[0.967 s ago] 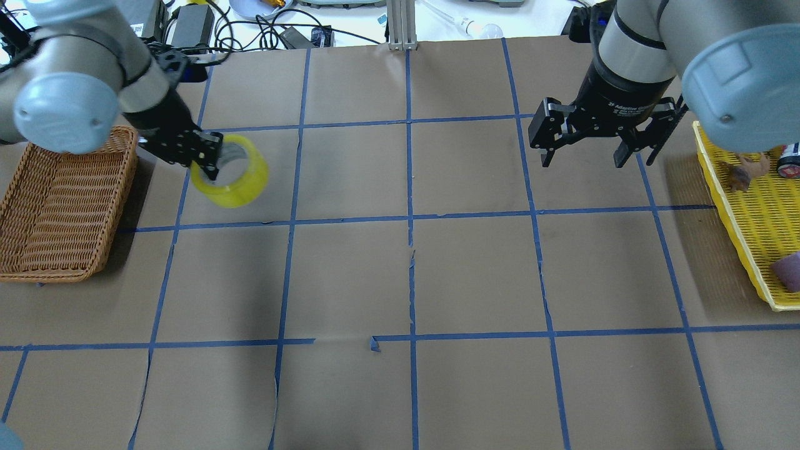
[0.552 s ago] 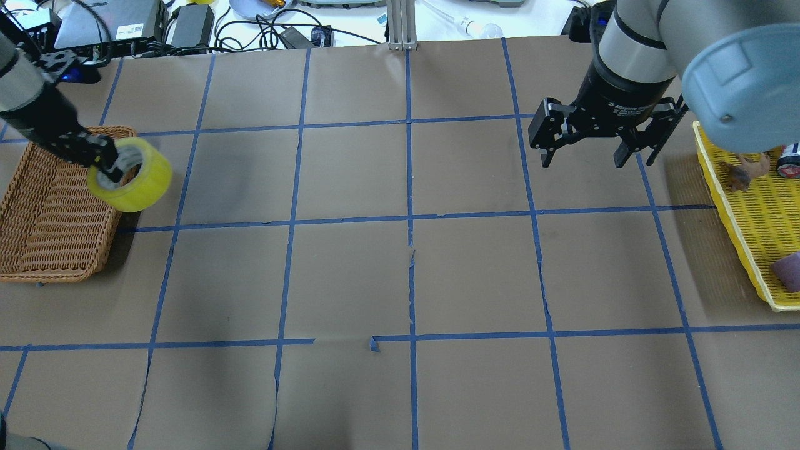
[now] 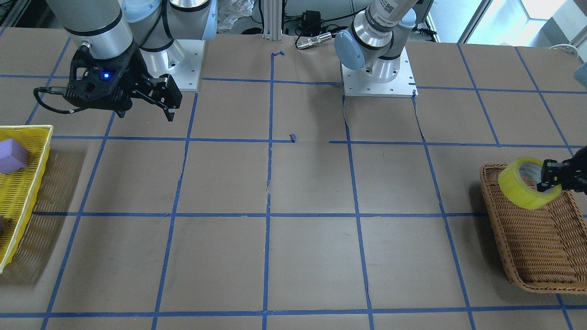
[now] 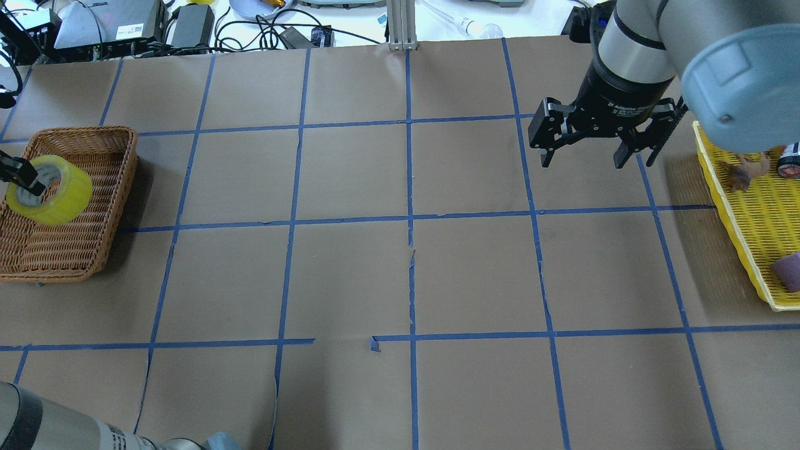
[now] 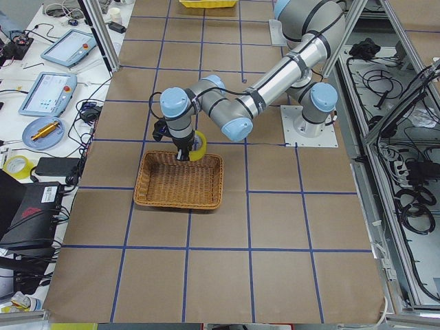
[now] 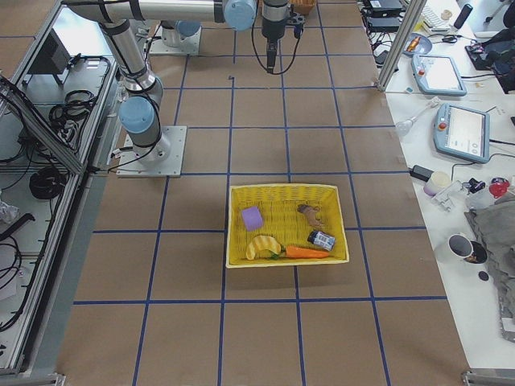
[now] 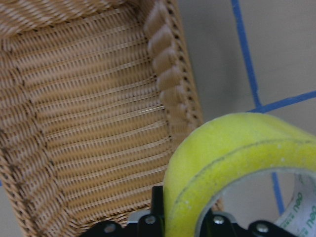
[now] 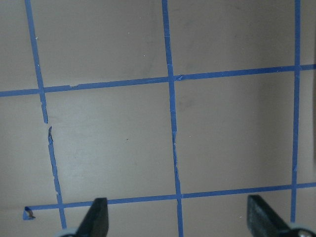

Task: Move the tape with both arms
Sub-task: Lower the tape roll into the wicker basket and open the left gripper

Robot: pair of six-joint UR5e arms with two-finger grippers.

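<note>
likely placing step: tape pinched in left fingers over basket, right fingers spread idle; next, lower and release

Glossy tape, woven wicker basket (rough), matt paper tabletop

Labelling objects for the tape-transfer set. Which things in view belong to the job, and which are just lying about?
Job:
- wide bright-yellow tape roll, clamped in the left hand
- brown wicker basket under it, the likely drop spot
- right hand, open and empty

Lying about:
- yellow plastic mesh tray
- in the tray: purple block, banana, carrot, small can
</note>
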